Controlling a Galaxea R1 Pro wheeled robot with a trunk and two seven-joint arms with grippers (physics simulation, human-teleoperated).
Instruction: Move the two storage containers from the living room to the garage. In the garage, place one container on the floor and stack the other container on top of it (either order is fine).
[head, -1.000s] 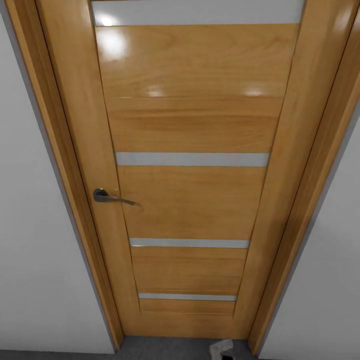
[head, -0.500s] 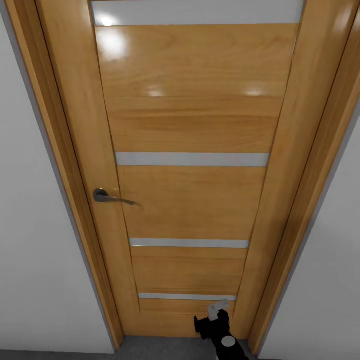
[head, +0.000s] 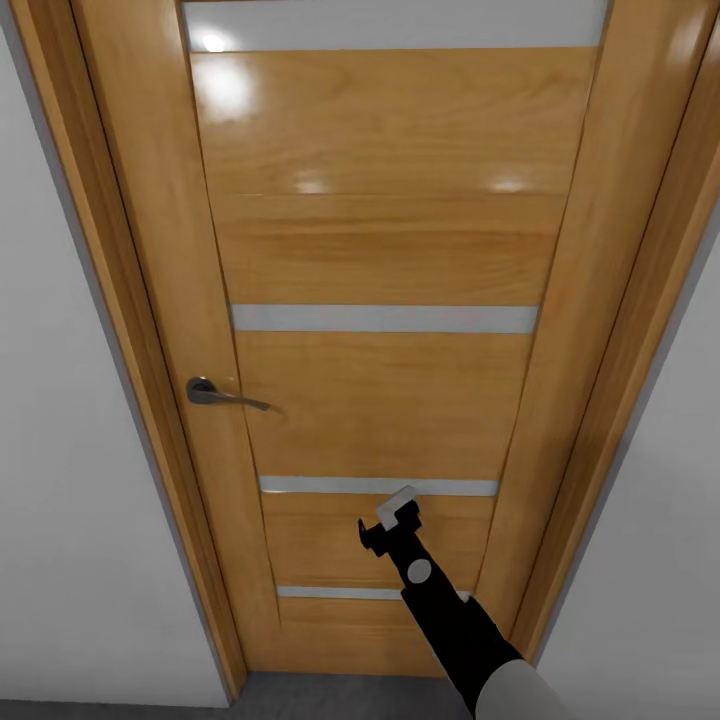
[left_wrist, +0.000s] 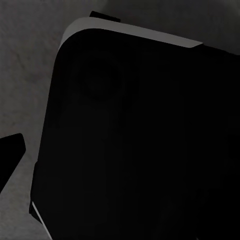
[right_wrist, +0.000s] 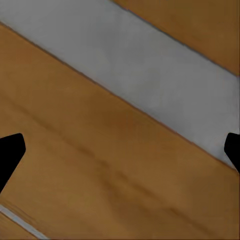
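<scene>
Right arm has risen from the frame's bottom edge, right gripper (head: 388, 527) open and empty against the closed wooden door (head: 380, 390), lever handle (head: 222, 394) up-left of it: reach there, press down squarely; containers unseen.

A strip of dark grey, matte floor (head: 330, 697) is seen along the foot of the closed wooden door (head: 380, 300); a rough concrete texture is shown at the left wrist.
</scene>
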